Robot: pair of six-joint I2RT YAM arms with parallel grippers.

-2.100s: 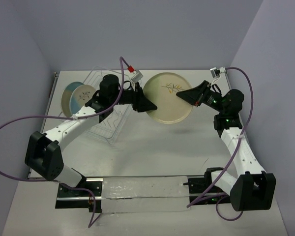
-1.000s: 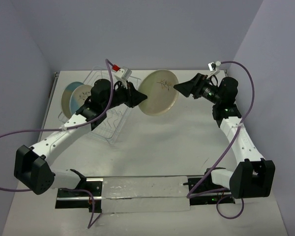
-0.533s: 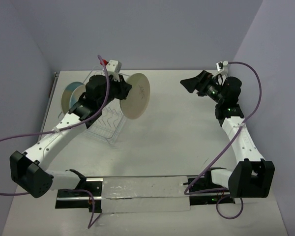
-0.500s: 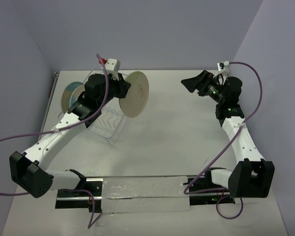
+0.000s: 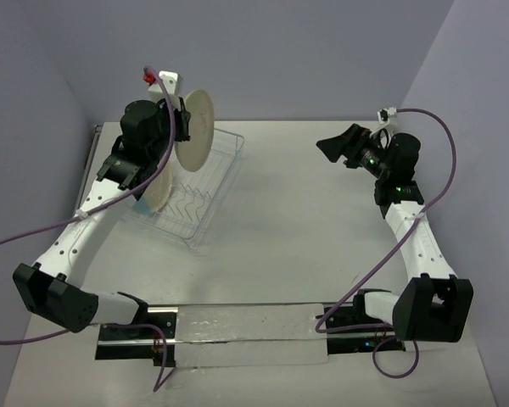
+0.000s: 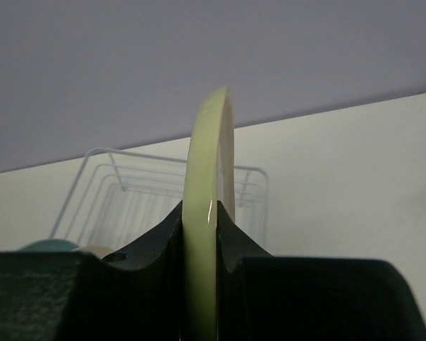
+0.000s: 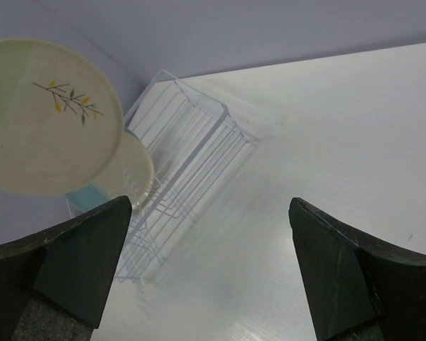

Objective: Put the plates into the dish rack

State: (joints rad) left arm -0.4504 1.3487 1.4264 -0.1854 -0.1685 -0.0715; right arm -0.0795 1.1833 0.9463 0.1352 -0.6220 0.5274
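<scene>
A cream plate [image 5: 199, 127] with a dark twig drawing [image 7: 69, 98] hangs upright over the dish rack [image 5: 205, 203], a basket of thin white wire at the table's far left. My left gripper [image 5: 181, 127] is shut on its rim; the left wrist view shows the plate edge-on [image 6: 211, 156] between the black fingers [image 6: 156, 238]. A second plate [image 5: 157, 193] with a light-blue segment [image 7: 92, 195] stands in the rack's left part, partly behind my left arm. My right gripper [image 5: 331, 146] hovers open and empty at the far right, pointing towards the rack [image 7: 192, 153].
Purple walls close the table at the back and on both sides. The rack's right part [image 6: 248, 195] holds only bare wires. White table surface [image 5: 297, 220] lies between the rack and my right arm. Purple cables [image 5: 8, 233] loop from both arms.
My left arm has carried the plate from mid-table leftward and upward, turning it edge-on over the rack. My right gripper, at the plate's rim two seconds ago, has drawn back to the right.
</scene>
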